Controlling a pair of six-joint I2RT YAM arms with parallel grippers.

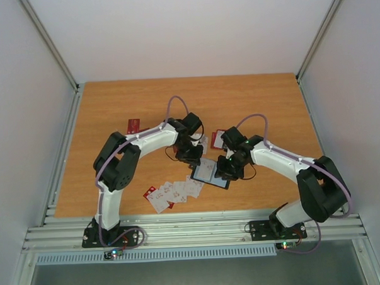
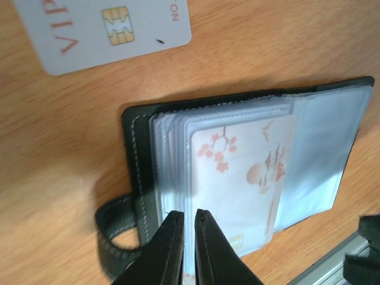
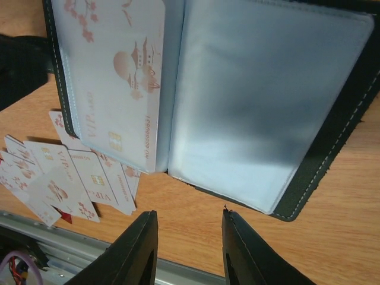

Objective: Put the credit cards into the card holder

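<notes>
**Open card holder between two end effectors**

Closest to the left wrist lens: left end effector [image 2: 189,215], fingers [image 2: 171,240] pressed almost together with only a thin slit between them. Poised at the near edge of the card holder [image 2: 133,148], over its clear sleeves. Cannot tell whether pinching a sleeve edge or merely touching it. Holder open and flat on the desk [image 2: 53,148], black cover down, pale bluish sleeves fanned on top. Blossom-printed credit card [image 2: 237,178] tucked in the topmost sleeve. Black strap loop [image 2: 110,237] just left of the fingers. White VIP card [image 2: 101,29] with a gold chip beyond the holder, apart from it.

From the right wrist: right end effector [image 3: 190,214] spread, nothing between the fingers, hovering over bare wood just off the holder's [image 3: 261,101] near edge. Same blossom-printed card [image 3: 113,71] on the left page, empty sleeve on the right page. Loose credit cards [image 3: 65,178] overlapping in a heap near the holder's left corner.

From above: holder [image 1: 210,173] mid-desk [image 1: 112,102], directly between both end effectors. Loose heap [image 1: 173,194] near it toward the left arm's base. Red card [image 1: 133,126] well apart at the far left.
</notes>
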